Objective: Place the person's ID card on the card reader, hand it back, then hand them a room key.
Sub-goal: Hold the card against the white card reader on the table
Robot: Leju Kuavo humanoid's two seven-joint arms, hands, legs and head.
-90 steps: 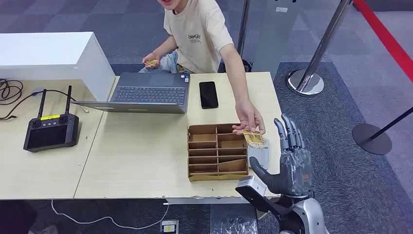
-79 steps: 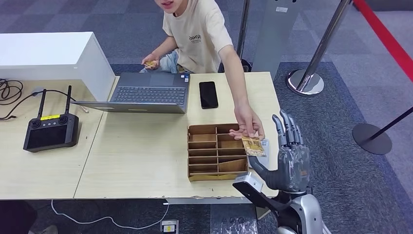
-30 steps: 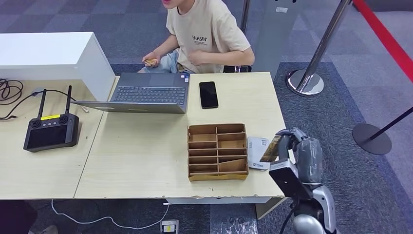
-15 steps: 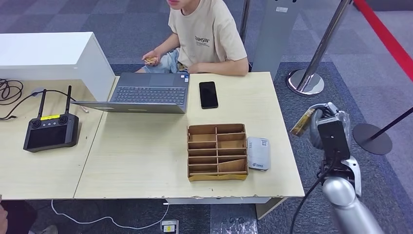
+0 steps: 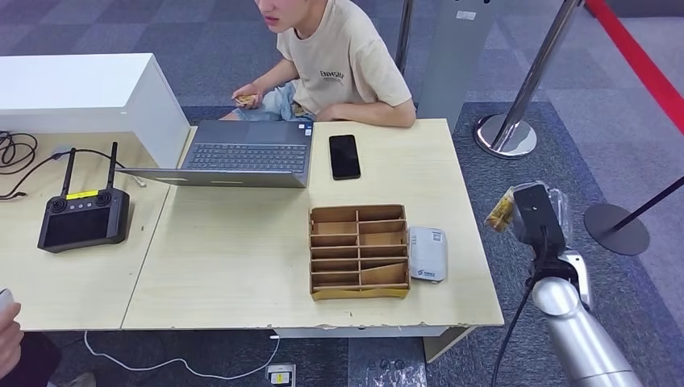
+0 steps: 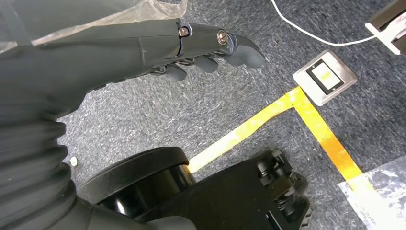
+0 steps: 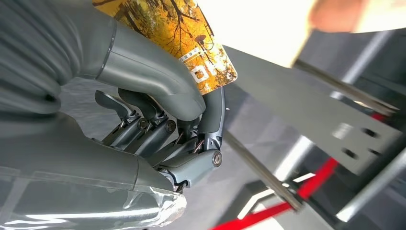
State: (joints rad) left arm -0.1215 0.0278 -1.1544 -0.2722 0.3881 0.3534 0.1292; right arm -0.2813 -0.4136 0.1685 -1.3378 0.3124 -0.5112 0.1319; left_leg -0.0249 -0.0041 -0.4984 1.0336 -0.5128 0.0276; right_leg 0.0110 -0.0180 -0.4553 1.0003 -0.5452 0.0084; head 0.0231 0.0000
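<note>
Your right robot hand [image 5: 539, 211] is raised off the right edge of the table [image 5: 242, 250], over the carpet, and it pinches the ID card [image 5: 501, 211] between thumb and fingers; in the right wrist view the thumb [image 7: 158, 79] presses on the yellow, tree-patterned card [image 7: 191, 43] while the other fingers curl behind it. The card projects from the robot hand toward the table side. The white card reader [image 5: 427, 253] lies flat on the table, well apart from that robot hand and nearer the robot's side, just beside the brown compartment box [image 5: 359, 251]. A black phone [image 5: 344, 156] and a laptop [image 5: 242, 153] sit farther out, toward the seated person [image 5: 339, 60]. Your left robot hand [image 6: 143, 45] hangs over grey carpet, holding nothing, its fingers [image 6: 230, 45] extended and slightly curled
</note>
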